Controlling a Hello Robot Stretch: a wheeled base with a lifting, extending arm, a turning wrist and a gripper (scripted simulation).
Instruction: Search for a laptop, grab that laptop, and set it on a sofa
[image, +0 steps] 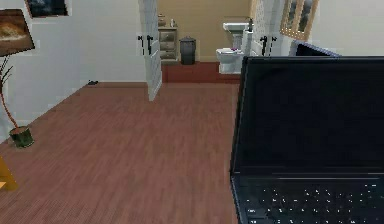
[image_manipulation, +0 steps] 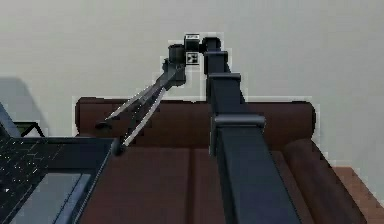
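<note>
Arm side view: arm (image_manipulation: 235, 130) is hanging out over the brown sofa (image_manipulation: 290, 120), and gripper (image_manipulation: 110, 138) is pointing at the open laptop (image_manipulation: 40, 170) by the sofa's left end. Jaw state: can't tell. Grip: holding the laptop. I'm suggesting centring the laptop flat over the cushions before release, since it's looking too far left.

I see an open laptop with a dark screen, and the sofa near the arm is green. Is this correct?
The sofa is dark brown, not green; the arm side view shows it. The open laptop with a dark screen is right.
</note>
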